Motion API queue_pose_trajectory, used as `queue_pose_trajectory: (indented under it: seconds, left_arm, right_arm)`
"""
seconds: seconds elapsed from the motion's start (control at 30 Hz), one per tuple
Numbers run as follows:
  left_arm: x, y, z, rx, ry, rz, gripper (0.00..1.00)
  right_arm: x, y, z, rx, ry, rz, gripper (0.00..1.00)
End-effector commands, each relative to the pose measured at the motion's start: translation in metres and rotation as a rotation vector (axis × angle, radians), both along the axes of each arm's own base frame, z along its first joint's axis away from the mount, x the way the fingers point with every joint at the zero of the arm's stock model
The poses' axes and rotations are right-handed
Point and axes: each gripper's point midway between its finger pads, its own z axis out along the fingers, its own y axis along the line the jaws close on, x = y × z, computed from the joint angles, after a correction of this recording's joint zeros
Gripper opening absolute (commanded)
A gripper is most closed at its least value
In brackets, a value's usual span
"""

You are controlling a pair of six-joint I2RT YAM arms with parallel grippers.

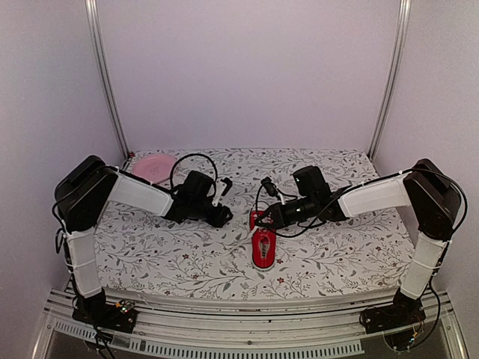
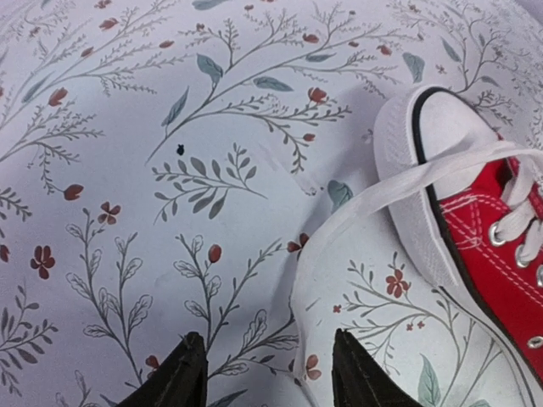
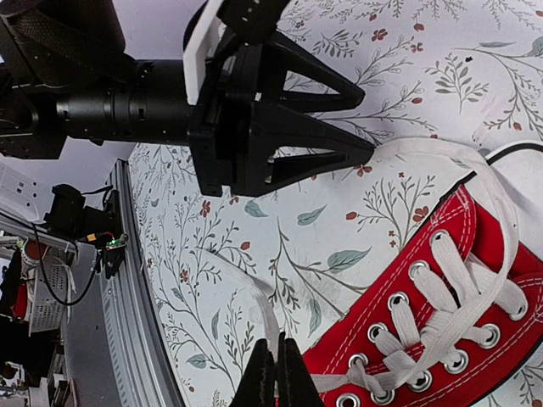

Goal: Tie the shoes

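Red canvas sneaker (image 1: 263, 249) lay on the floral cloth (image 2: 127, 170), its white toe cap ahead of the left claw (image 2: 267, 377) and off to one side. That claw stood released and gripped nothing. A loose white lace (image 2: 373, 199) trailed on the cloth close by one finger. The right claw (image 3: 276, 373) was clenched just beside the sneaker's eyelets. A lace strand ran up to its tips, but whether it was pinched could not be told.

Lab test cell: aluminium frame posts (image 1: 108, 82), plain white walls (image 1: 247, 67), floral-covered table (image 1: 165, 262)
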Motion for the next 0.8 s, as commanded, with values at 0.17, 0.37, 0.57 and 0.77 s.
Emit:
queue_pose_trajectory:
  seconds: [0.17,0.37,0.57,0.77]
  left_arm:
    - [-0.005,-0.006,-0.029,0.096,0.023,-0.015,0.41]
    - [-0.018,-0.01,-0.036,0.109,0.035,-0.03,0.08]
    - [-0.026,-0.005,-0.008,0.015,0.003,0.024,0.0]
    - [-0.048,-0.002,0.048,-0.164,0.037,0.06,0.0]
  right_arm:
    - [0.001,0.001,0.009,0.019,-0.027,-0.005,0.02]
    - [0.002,0.001,0.012,0.024,-0.032,-0.012,0.02]
    - [0.006,0.0,0.018,0.029,-0.047,-0.028,0.02]
    - [0.011,-0.001,0.021,0.022,-0.051,-0.059,0.02]
